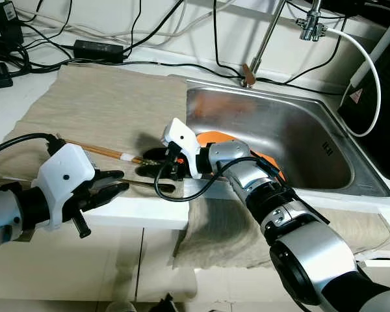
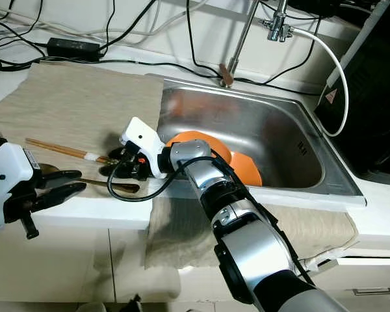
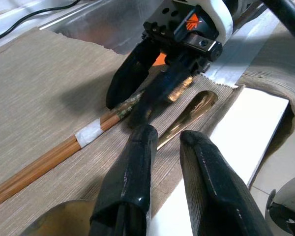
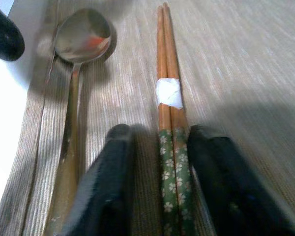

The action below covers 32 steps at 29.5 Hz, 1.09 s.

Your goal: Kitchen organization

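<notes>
Right gripper (image 4: 160,184) straddling the chopsticks (image 4: 168,105)
Its parted fingers flank the taped pair on the cloth (image 1: 104,104), unclamped; the left gripper (image 3: 164,167), slightly open, hovers over the spoon (image 4: 77,59).

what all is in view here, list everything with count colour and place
chopsticks: one pair, brown with green flowered ends, taped together in white, on the cloth left of the sink
spoon: one, metal, on the cloth beside the chopsticks
cloths: two, beige, one spread on the counter and one hanging over its front edge
sink: one, steel, right of the cloth
orange dishes: number unclear, in the sink behind the right arm
faucet: one, metal, behind the sink
power adapter: one, black, among black cables at the back of the counter
right gripper: open, fingers either side of the chopsticks' green ends
left gripper: open, low over the spoon
</notes>
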Available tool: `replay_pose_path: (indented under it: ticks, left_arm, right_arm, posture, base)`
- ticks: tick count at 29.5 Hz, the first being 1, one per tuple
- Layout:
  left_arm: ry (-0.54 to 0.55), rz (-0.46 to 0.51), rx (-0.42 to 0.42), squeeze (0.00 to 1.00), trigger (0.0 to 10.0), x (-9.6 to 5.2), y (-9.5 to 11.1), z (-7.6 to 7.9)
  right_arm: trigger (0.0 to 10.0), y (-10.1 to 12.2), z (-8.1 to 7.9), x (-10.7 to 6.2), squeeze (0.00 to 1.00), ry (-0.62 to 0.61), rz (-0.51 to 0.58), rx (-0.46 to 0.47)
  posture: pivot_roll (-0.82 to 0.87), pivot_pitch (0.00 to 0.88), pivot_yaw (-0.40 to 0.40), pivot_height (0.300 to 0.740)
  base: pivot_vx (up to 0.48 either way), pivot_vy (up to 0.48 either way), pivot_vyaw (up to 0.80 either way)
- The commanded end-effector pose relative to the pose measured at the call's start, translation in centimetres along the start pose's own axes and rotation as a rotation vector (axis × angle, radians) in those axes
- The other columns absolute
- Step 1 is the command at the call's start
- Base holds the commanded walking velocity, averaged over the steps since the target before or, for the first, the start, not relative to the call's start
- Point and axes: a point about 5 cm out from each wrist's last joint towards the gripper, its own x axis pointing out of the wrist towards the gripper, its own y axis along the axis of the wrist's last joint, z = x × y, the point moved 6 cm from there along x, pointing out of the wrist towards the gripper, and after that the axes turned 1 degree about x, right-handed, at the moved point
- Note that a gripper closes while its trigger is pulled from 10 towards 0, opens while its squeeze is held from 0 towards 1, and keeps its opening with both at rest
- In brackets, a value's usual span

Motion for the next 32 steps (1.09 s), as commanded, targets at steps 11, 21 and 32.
replay_pose_path:
  ticks: [11, 21, 32]
  left_arm:
    - [-0.086, -0.022, 0.062, 0.00, 10.0, 0.4, 0.5, -0.7]
    - [-0.114, -0.028, 0.068, 0.00, 10.0, 0.8, 0.3, -0.9]
    - [-0.094, -0.027, 0.042, 0.00, 10.0, 0.7, -0.2, -0.7]
  right_arm:
    - [0.0, 3.1, 0.7, -0.3, 0.00, -0.038, 0.181, 0.046]
    - [10.0, 2.9, 1.4, 0.0, 0.00, -0.113, 0.136, -0.021]
    - [10.0, 3.2, 0.7, 0.5, 1.00, -0.022, 0.043, -0.061]
  posture:
    - [0.11, 0.000, -0.044, 0.740]
    - [0.11, 0.000, -0.026, 0.740]
    - [0.11, 0.000, -0.066, 0.740]
  base:
    - [0.000, 0.000, 0.00]
    - [0.000, 0.000, 0.00]
    - [0.000, 0.000, 0.00]
